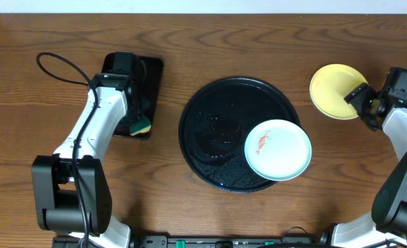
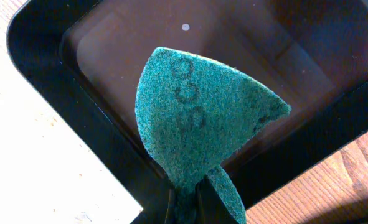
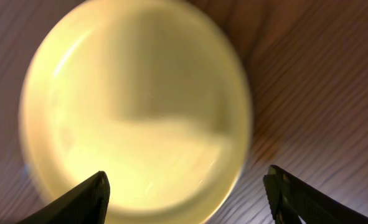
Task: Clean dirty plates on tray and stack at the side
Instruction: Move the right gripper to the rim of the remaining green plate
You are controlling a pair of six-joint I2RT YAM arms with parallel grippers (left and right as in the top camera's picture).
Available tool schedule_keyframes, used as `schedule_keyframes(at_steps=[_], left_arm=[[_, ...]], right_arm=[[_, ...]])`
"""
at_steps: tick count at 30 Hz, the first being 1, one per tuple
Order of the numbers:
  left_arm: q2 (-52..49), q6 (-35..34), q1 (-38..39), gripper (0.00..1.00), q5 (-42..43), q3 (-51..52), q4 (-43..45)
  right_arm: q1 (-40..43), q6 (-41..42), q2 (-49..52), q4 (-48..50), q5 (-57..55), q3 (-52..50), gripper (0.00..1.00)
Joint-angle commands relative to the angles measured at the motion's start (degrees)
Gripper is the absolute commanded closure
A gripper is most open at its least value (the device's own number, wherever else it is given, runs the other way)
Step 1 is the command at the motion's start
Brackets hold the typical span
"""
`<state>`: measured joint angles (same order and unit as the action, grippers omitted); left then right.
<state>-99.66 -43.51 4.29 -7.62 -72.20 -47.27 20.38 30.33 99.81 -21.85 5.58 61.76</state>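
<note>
On the worktop's point(image 1: 51, 41) right side, the yellow plate point(image 1: 334, 88) lay under the open right jaws, so the left jaws, pinching the green pad point(image 2: 202, 118), had to rub the smeared plate point(image 1: 277, 149) on the tray point(image 1: 213, 103) gently.

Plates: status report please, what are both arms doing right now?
Left gripper shut on green scouring pad, over rectangular tray. Right gripper open above yellow plate on table. Red-smeared mint plate on round tray, nothing covering it.

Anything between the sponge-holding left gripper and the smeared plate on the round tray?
Nothing visible: only tabletop and the round tray lie between the left gripper, shut on the green sponge, and the smeared plate.
</note>
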Motion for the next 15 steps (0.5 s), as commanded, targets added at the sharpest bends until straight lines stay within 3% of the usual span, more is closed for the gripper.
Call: schedule_keyframes(at_steps=[1,5,10,15], left_arm=[[-0.3,-0.3,0.2,0.93,-0.3,0.2,0.0],[-0.3,-0.3,0.2,0.93,-0.3,0.2,0.0],[-0.3,-0.3,0.2,0.93,-0.3,0.2,0.0],[-0.3,-0.3,0.2,0.92,-0.3,0.2,0.0]], right_arm=[[-0.5,-1.2,-5.7,-3.6,10.1,1.4,0.21],[-1.5,-1.3,-12.4,-14.4,10.5,1.4,0.17],[-2.7,-3.1,-20.4,-28.7,9.3,1.3,0.19],[-5.8,-3.3,-23.7,-36.3,7.9,1.2,0.34]])
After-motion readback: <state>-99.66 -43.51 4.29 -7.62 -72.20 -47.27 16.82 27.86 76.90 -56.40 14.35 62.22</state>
